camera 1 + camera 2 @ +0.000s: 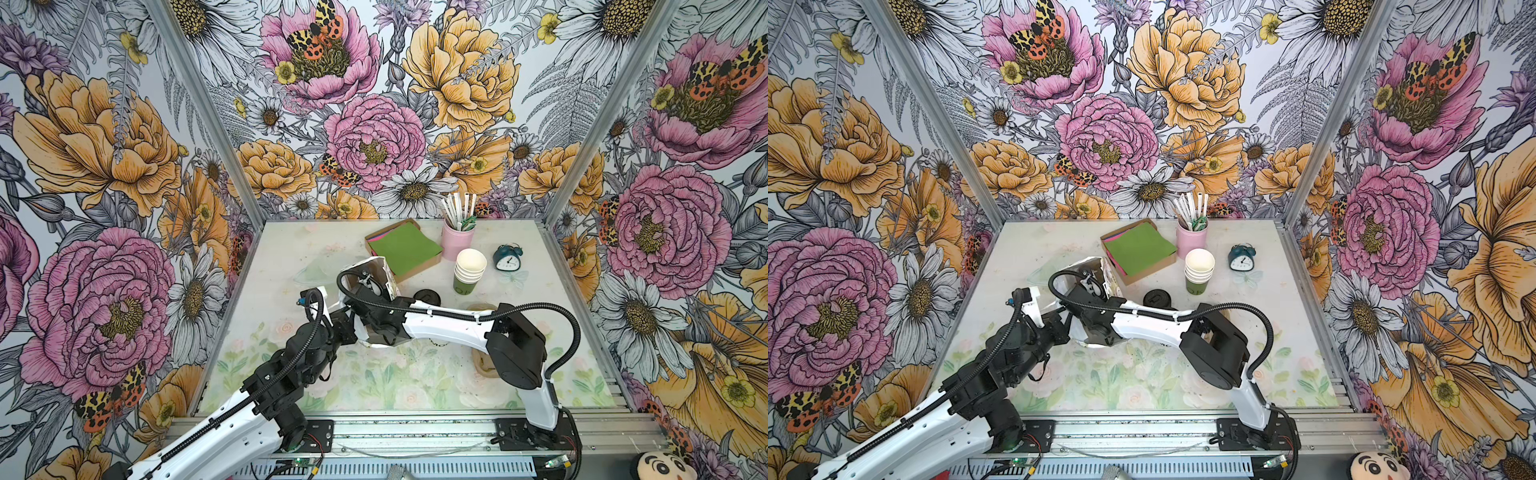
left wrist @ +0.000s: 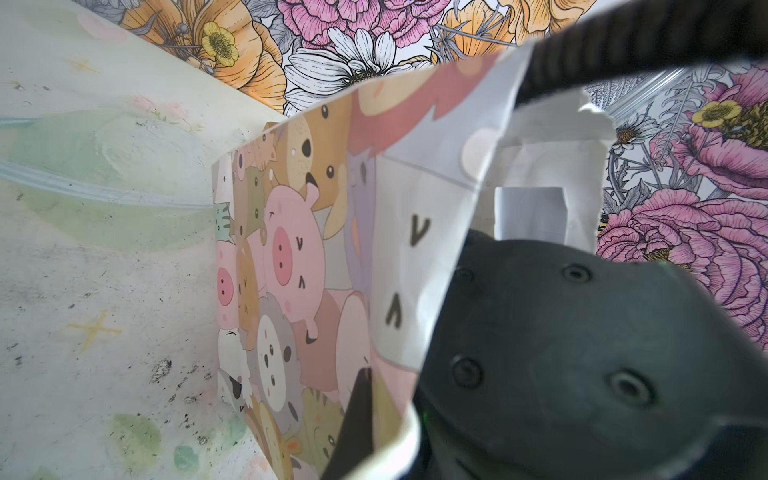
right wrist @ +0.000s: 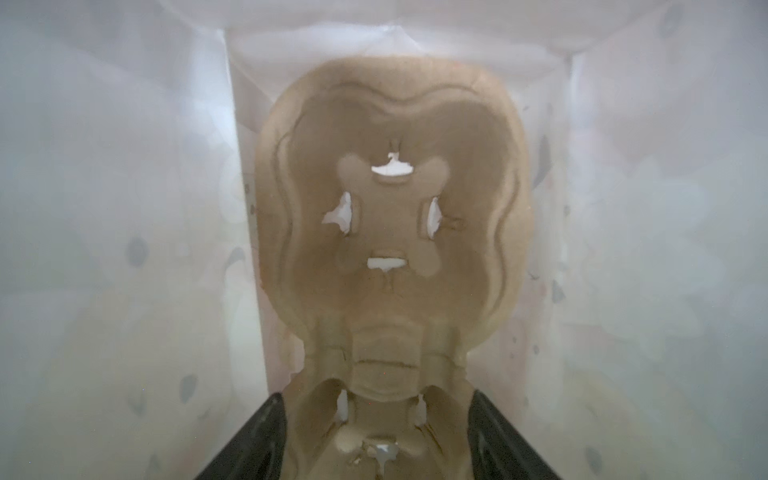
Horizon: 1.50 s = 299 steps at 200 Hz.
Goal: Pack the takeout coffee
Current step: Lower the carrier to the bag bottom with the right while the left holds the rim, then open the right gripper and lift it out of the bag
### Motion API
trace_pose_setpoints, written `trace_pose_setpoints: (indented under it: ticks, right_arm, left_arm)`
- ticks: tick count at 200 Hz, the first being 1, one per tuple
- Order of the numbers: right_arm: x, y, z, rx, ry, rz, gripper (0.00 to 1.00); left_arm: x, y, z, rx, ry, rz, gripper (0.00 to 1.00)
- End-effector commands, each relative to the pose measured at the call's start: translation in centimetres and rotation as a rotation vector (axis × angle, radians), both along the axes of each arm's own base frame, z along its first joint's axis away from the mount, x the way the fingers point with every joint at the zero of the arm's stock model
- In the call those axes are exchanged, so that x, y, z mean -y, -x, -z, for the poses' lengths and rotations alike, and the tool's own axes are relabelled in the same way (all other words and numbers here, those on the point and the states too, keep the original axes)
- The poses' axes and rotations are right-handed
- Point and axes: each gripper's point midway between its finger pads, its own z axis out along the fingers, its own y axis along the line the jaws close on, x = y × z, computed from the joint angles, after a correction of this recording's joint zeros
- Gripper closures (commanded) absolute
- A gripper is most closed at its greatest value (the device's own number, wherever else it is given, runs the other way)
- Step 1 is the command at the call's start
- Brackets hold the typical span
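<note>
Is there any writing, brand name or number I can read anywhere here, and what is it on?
Nothing reads clearly.
On the green bottom cup of the stack: pale letters, too blurred to read.
On the alarm clock: dial numerals, too small to read.
On the cartoon bag: animal drawings only, no words.
</note>
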Motion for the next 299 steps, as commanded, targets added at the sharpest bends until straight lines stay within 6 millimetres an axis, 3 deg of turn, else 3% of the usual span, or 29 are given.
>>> trace_pose_setpoints:
  ticks: [1,58,103,216,256,299]
  right_arm:
    - [-0.7,0.1,-4.9,0.062,-0.070,-0.014,0.30]
    - [0.0,0.2,-5.8,0.080,-0.049,-0.006,0.67]
    - [0.5,0.7,-6.6,0.085,-0.044,-0.002,0.83]
    - [0.9,2.5,-11.3,0.143,-0.096,-0.014,0.89]
    - [1.3,2.3,-10.6,0.150,-0.056,0.005,1.00]
    - [1.3,2.0,-9.9,0.146,-0.006,0.030,1.00]
  left_arm:
    - [0.1,0.2,0.6,-0.018,-0.049,0.011,1.00]
    - [0.0,0.1,0.9,-0.026,-0.068,0.001,1.00]
    - [0.1,-0.2,0.9,-0.030,-0.078,-0.007,1.00]
    - [-0.7,-0.6,1.1,-0.074,-0.113,-0.066,1.00]
    - [-1.5,-0.3,1.2,-0.107,-0.143,-0.093,1.00]
    - [-2.6,0.3,1.9,-0.169,-0.170,-0.126,1.00]
